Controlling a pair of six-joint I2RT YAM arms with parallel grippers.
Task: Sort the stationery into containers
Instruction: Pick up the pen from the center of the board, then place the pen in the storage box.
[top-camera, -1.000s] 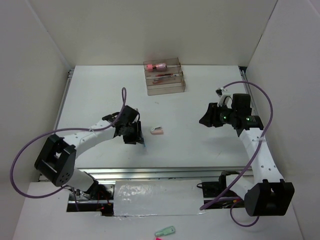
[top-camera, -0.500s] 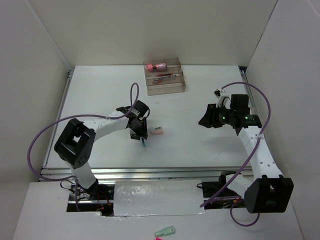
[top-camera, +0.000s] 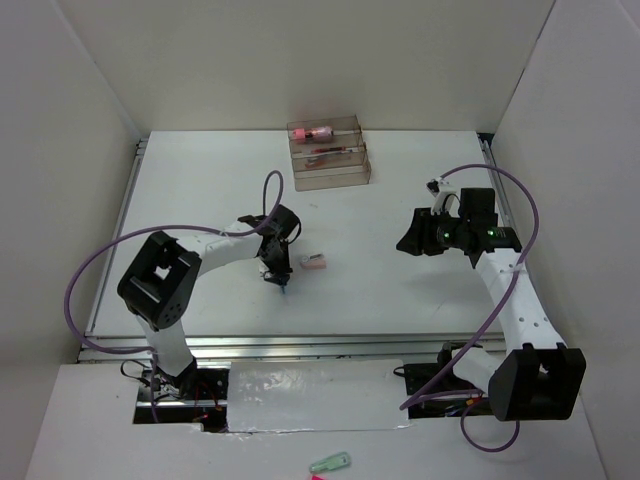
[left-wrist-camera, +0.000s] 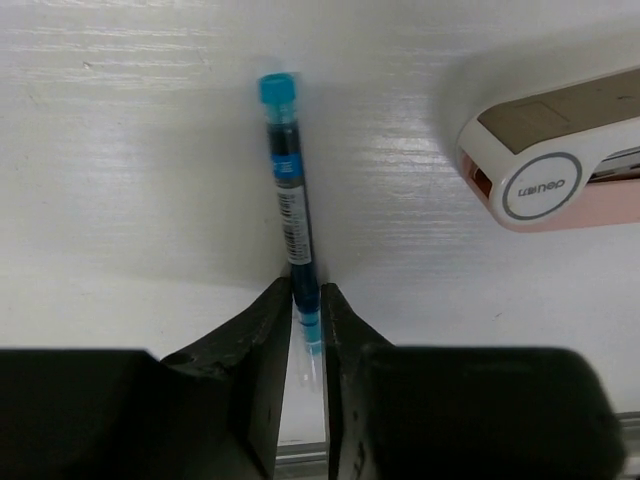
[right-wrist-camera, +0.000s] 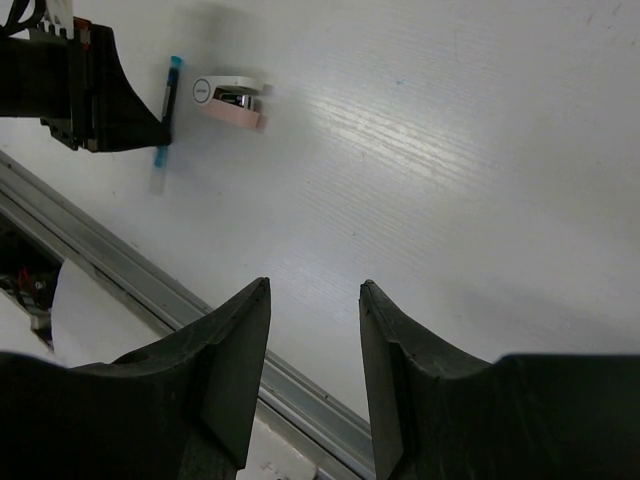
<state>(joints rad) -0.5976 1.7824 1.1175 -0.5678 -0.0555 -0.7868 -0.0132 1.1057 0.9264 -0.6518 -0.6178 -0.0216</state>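
1. Counter (top-camera: 400, 200): broad bare room from the centre to the far edge.
2. Organiser (top-camera: 332, 176): mid far edge; holds a pink item (top-camera: 318, 131) and red pens (top-camera: 325, 155). Task judged partly done.
3. Right fingers (right-wrist-camera: 240, 340): near the right edge, spread wide, holding nothing.
4. Left fingers (left-wrist-camera: 272, 325): centre, pinched on the blue pen.
5. Pink-and-white stapler (left-wrist-camera: 560, 165): centre, unsorted.
6. Blue pen (left-wrist-camera: 290, 190): just beside the stapler, unsorted.

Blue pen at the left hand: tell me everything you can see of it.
The blue pen is a thin clear plastic tube of blue ink, with a bright blue cap at its far end and a printed label mid-barrel. The left hand pinches its near end between two black fingers. It lies low over the white table; contact is unclear. The pink-and-white stapler sits apart beside it.
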